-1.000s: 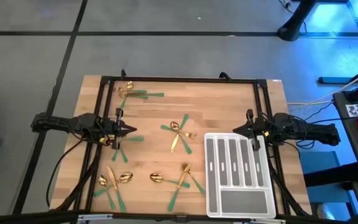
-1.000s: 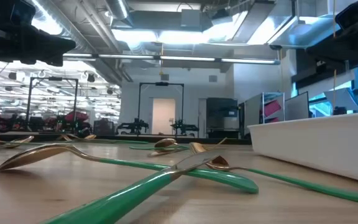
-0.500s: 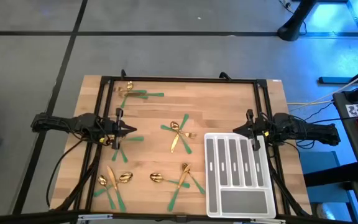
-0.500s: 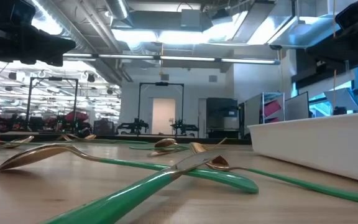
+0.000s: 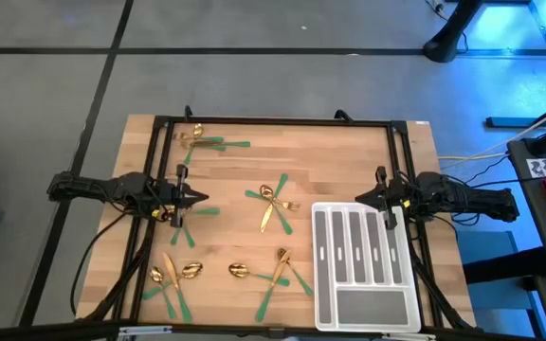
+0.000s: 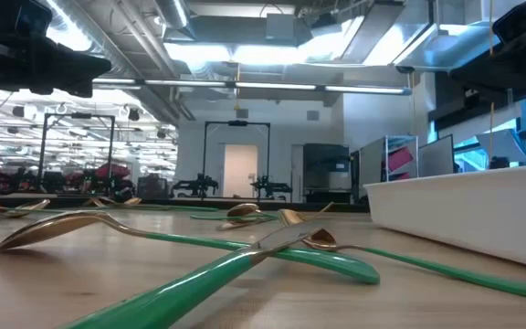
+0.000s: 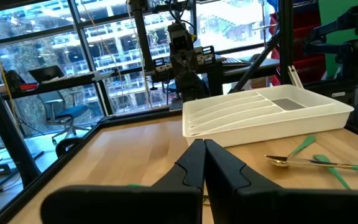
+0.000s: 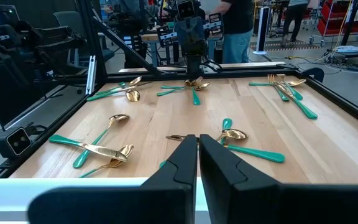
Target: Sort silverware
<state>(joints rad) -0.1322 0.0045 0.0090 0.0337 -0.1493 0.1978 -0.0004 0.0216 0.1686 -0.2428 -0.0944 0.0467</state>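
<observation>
The silverware, with gold heads and green handles, lies flat on the wooden table in several small heaps: at the far left (image 5: 202, 140), in the middle (image 5: 271, 201), at the near left (image 5: 173, 275) and near the middle of the front edge (image 5: 275, 270). My left gripper (image 5: 202, 199) hovers shut at the table's left side, pointing level toward the right. My right gripper (image 5: 360, 199) hovers shut at the right side, pointing level toward the left, above the far end of the pale grey divided tray (image 5: 363, 267). Neither holds anything.
A black frame (image 5: 273, 121) runs around the table's edges. In the low view, crossed pieces (image 6: 272, 247) lie close in front and the tray's wall (image 6: 464, 206) stands at the right. People stand in the room beyond the table (image 8: 235, 31).
</observation>
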